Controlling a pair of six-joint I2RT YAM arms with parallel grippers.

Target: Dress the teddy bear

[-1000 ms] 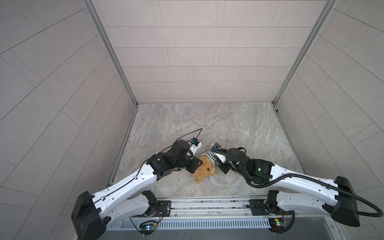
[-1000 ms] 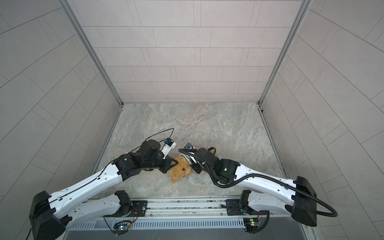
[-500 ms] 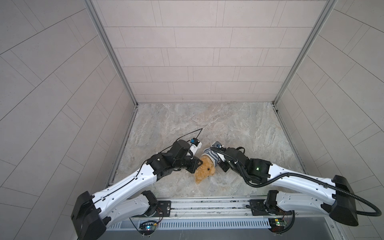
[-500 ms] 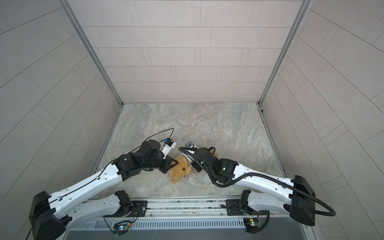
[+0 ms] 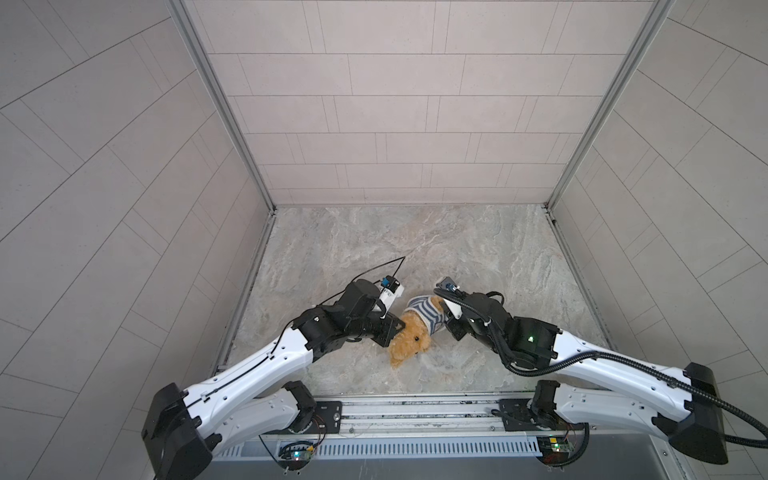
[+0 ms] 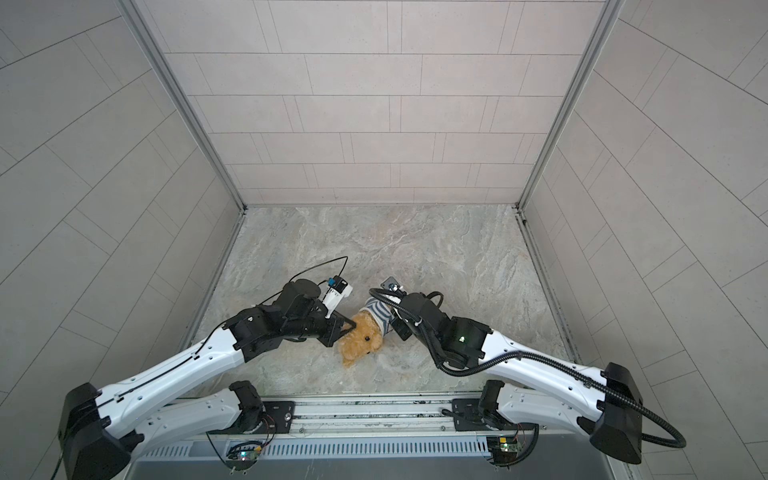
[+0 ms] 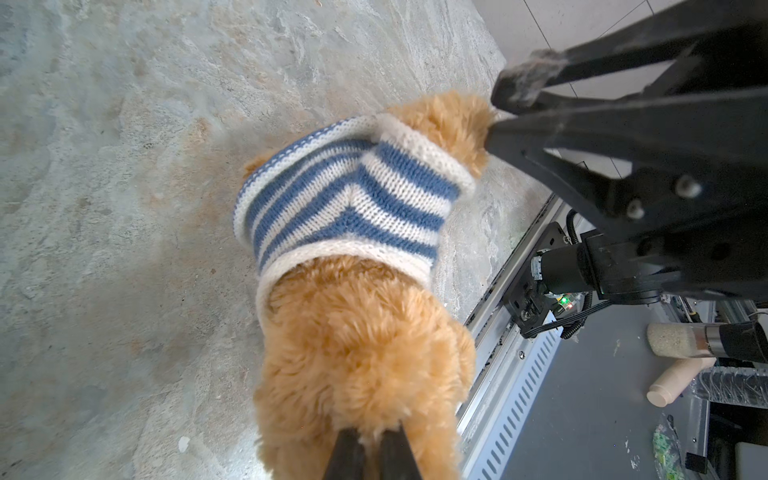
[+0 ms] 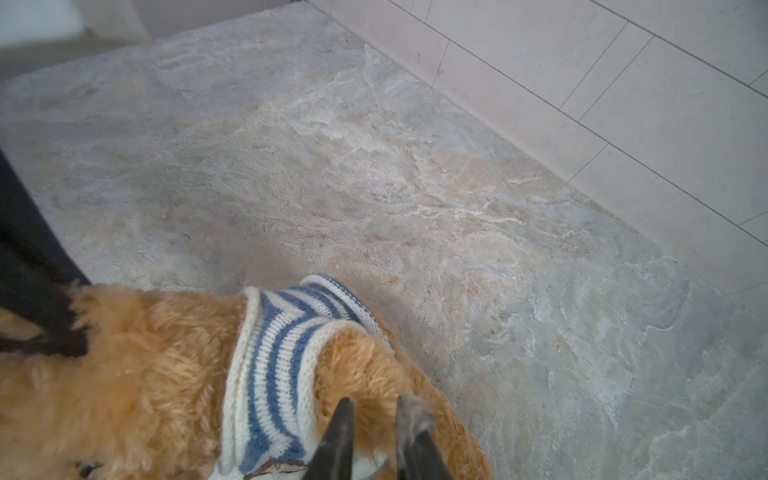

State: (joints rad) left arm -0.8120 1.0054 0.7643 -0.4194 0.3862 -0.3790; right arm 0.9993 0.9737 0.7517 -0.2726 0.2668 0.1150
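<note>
The teddy bear (image 5: 409,338) (image 6: 360,340) lies on the marble floor near the front rail, a golden-brown plush. A blue-and-white striped shirt (image 5: 428,313) (image 6: 380,316) (image 7: 353,203) (image 8: 274,365) is bunched round its body. My left gripper (image 5: 398,330) (image 6: 347,328) (image 7: 372,436) is shut on the fur of its head (image 7: 361,353). My right gripper (image 5: 449,326) (image 6: 397,328) (image 8: 376,405) sits at the bear's other end, past the shirt's hem. Its jaws stand a little apart astride the fur (image 8: 374,374), and it holds none of the shirt.
Tiled walls close in the floor (image 5: 415,241) on three sides. A metal rail with a slotted cover (image 5: 415,415) runs along the front edge, close behind the bear. A black cable (image 5: 374,270) loops above the left wrist. Beyond the rail lie a wooden handle (image 7: 677,376) and a shaker (image 7: 681,340).
My right gripper has drawn back to the right, off the shirt, so more of the striped shirt shows. The left arm and the bear's head have stayed put.
</note>
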